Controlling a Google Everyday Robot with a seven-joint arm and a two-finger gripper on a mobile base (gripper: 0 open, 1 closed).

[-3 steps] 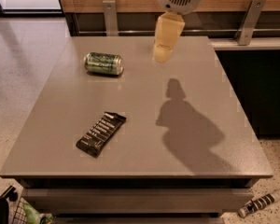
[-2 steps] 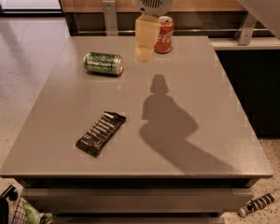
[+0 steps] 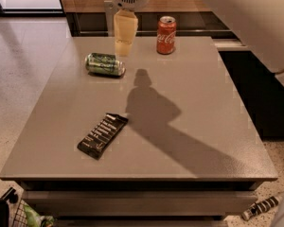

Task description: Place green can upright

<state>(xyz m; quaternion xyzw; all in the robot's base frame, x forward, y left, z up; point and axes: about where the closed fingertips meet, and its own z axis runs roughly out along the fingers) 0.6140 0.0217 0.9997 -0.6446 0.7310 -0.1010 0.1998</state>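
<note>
The green can (image 3: pixel 104 64) lies on its side at the back left of the grey table (image 3: pixel 199 108), its long axis running left to right. My gripper (image 3: pixel 123 47) hangs from the top of the view, above and just to the right of the can and a little behind it, not touching it. It holds nothing.
A red Coca-Cola can (image 3: pixel 166 35) stands upright at the back of the table, to the right of the gripper. A dark snack bar (image 3: pixel 102 135) lies near the front left. The arm's shadow falls across the table's middle. A basket (image 3: pixel 19 214) sits on the floor at front left.
The gripper has moved left across the back of the table, from in front of the red can to just right of the green can. The red can now shows.
</note>
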